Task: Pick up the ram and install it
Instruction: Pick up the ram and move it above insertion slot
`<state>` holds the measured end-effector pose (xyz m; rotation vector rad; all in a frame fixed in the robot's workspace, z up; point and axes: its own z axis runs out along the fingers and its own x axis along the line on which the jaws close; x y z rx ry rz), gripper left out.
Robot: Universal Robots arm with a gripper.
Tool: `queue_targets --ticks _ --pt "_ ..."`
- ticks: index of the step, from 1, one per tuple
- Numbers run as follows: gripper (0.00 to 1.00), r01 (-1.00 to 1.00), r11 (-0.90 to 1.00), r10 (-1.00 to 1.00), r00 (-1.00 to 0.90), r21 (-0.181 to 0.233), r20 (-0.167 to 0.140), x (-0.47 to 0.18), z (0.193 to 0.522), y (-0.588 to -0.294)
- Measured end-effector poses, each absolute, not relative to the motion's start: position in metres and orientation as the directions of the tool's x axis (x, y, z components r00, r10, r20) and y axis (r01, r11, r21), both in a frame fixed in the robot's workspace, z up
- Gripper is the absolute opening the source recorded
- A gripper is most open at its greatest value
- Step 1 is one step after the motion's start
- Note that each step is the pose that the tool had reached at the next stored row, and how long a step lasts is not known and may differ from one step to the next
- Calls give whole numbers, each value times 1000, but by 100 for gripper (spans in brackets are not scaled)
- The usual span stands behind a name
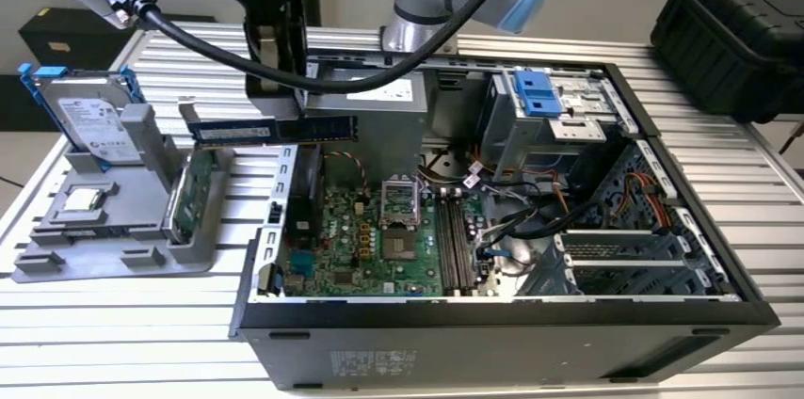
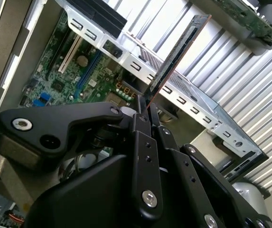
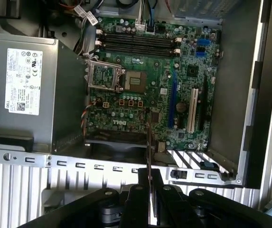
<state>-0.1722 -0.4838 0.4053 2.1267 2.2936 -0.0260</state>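
The ram [image 1: 251, 130], a thin blue-green stick with black chips, hangs level in the air over the case's edge on the exterior view's left, above the open computer case [image 1: 503, 324]. My gripper [image 1: 282, 115] is shut on it from above. In both wrist views the stick shows edge-on: the ram [image 2: 176, 57] runs out from between the black fingers [image 2: 140, 142], and the ram [image 3: 148, 147] sits over the case rim, with my gripper [image 3: 148, 176] closed around it. The motherboard's long memory slots [image 1: 457, 239] [image 3: 136, 42] lie empty farther into the case.
A grey holder [image 1: 113, 230] stands outside the case on the exterior view's left, carrying a silver hard drive with blue rails [image 1: 90, 121] and a green card [image 1: 191, 197]. The power supply [image 3: 24, 80], cables [image 1: 528, 215] and drive cage [image 1: 553, 117] crowd the case. A black box [image 1: 741, 32] sits behind.
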Motion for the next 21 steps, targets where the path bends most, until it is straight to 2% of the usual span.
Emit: queue_targets --ticks 21 --pt "0 997 75 997 -75 -3 -21 -147 405 -484"
